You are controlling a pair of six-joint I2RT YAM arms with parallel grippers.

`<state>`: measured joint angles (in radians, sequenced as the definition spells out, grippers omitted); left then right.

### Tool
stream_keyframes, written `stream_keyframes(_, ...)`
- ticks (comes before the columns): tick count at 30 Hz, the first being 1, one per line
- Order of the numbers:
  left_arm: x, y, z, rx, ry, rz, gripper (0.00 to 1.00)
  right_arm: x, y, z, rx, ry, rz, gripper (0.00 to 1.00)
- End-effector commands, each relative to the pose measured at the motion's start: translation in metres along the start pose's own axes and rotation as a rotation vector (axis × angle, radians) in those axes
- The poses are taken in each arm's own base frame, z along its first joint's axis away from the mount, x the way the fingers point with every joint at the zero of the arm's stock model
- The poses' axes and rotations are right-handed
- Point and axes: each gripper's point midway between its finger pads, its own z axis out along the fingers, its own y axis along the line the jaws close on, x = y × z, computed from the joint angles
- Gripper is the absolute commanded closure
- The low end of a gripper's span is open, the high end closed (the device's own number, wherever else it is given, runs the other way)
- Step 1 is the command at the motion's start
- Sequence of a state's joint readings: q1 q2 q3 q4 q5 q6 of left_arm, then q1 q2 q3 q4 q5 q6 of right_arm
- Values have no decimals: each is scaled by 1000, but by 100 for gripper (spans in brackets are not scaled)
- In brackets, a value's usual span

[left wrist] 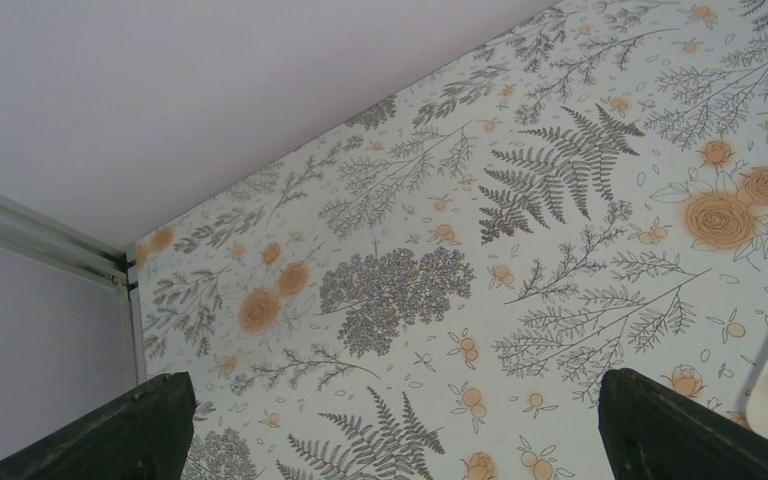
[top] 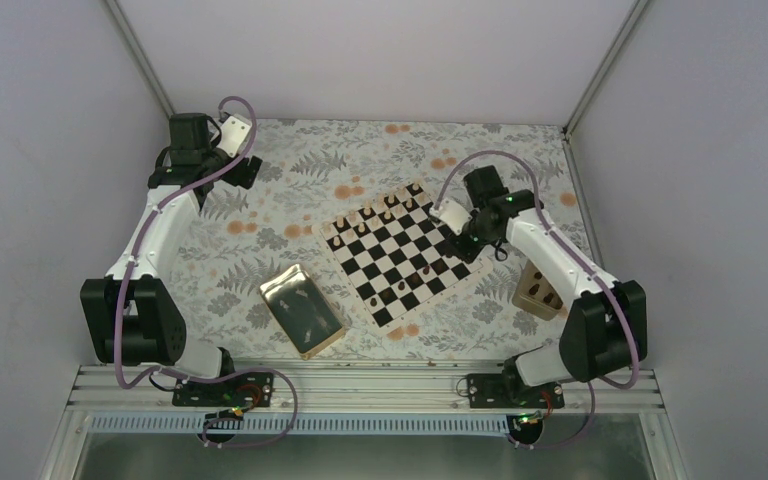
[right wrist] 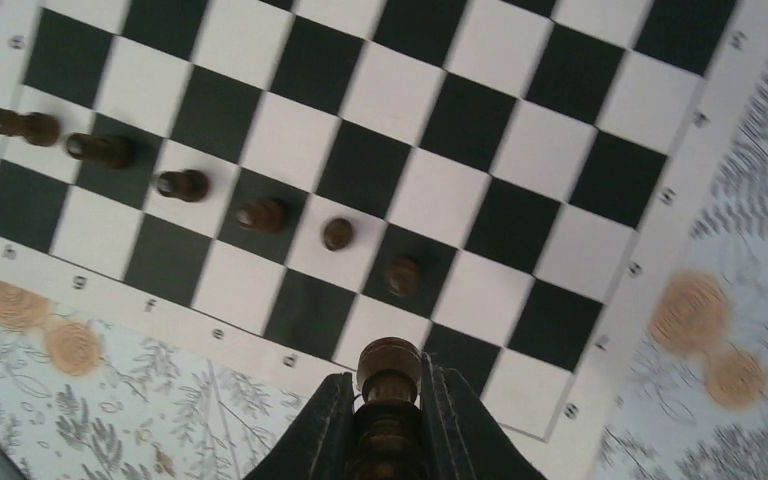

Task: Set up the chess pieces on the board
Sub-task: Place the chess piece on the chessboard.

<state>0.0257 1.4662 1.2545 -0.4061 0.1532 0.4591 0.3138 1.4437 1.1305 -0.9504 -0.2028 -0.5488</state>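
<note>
The right pincer (right wrist: 390, 392) is clamped on a dark brown chess piece (right wrist: 389, 360), held upright over the edge row of the chessboard (right wrist: 430, 120). Just beyond it, 6 dark pawns (right wrist: 260, 213) stand in a line, 1 per square. The chessboard lies skewed at the middle of the floral worktop (left wrist: 520, 200), with more pieces (top: 390, 208) along its far side. The left pincer (left wrist: 395, 405) hangs over the far-left corner, its fingers spread wide with nothing between them. A gold tray (top: 302, 310) sits left of the chessboard and a tan box (top: 540, 290) to its right.
</note>
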Motion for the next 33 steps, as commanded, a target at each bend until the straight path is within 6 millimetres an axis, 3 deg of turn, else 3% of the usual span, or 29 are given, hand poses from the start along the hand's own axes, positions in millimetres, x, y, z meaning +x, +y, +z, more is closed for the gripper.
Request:
stream_keyframes(1,-3,2,0,-2,-5,-12,0,-13,28,5,-55,-71,-72,88)
stream_keyframes(6,2,-1,-1,10,9,-16,0,-9,52,23,-82,-47,-130,88)
stream_keyframes(12,0,-1,-11,-4,-4,-31,0,-1,67,31,-99,-49,-184,88)
stream_keyframes(25,8,0,-14,-35,-3,-65,0,11,85,60,-124,-40,-253,89)
stream_keyframes(33,9,1,-11,-37,3,-67,0,4,88,70,-136,-56,-260,88)
